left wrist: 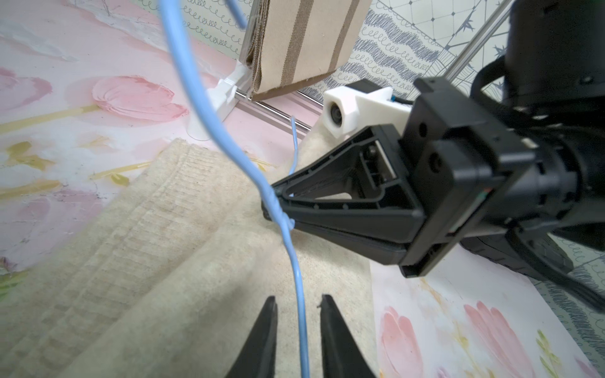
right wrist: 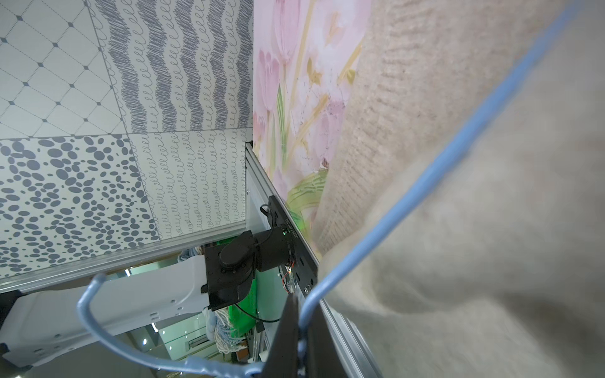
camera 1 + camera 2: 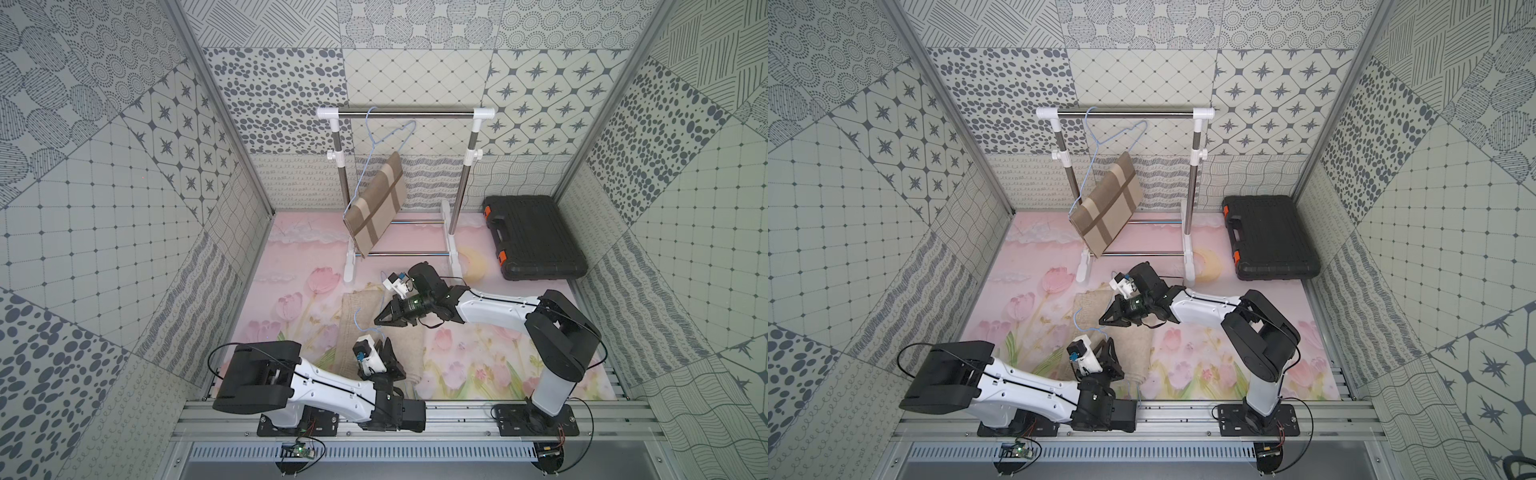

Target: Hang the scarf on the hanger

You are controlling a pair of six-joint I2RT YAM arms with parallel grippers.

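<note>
Fingertips of the right gripper (image 1: 273,204) pinch the blue hanger (image 1: 209,111) at its twisted neck; the left gripper (image 1: 298,302) stands part open astride the wire, not touching. Beneath both, the scarf (image 3: 348,340) lies on the floral mat (image 3: 478,353), long axis near to far, its near end by the left arm.

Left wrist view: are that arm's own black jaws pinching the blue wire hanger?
No, the blue wire hanger runs through the gap between the left jaws, with beige scarf showing on both sides of it.
</note>
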